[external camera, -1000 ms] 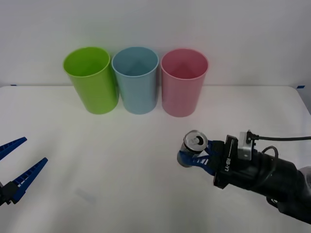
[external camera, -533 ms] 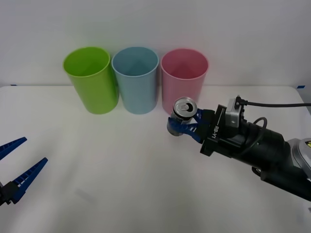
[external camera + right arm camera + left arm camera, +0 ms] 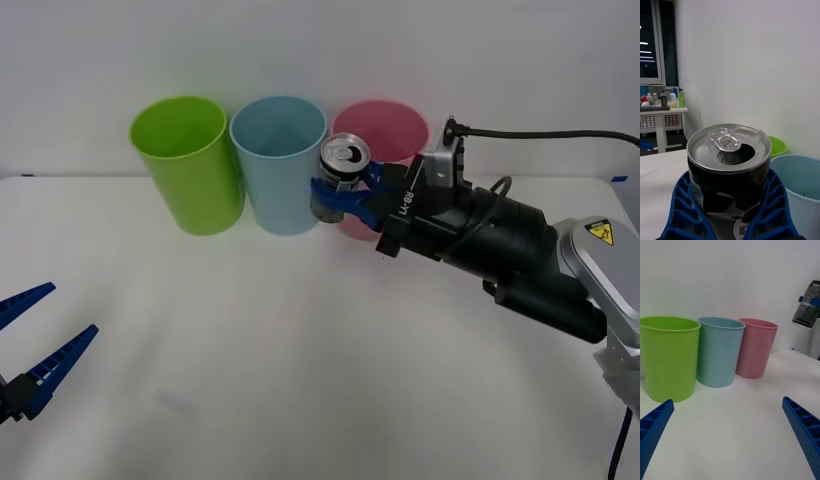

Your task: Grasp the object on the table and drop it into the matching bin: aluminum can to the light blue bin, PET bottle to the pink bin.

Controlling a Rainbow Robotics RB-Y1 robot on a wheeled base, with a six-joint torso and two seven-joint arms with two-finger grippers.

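Fingers of our right gripper are clamped on the sides of the aluminum can, held upright in the air between the light blue bin and the pink bin, while our left gripper waits with fingers apart at the table's near left.

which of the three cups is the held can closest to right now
The light blue bin, the middle cup. The right gripper holds the aluminum can beside its rim, in front of the pink bin; the lime green cup is farthest.
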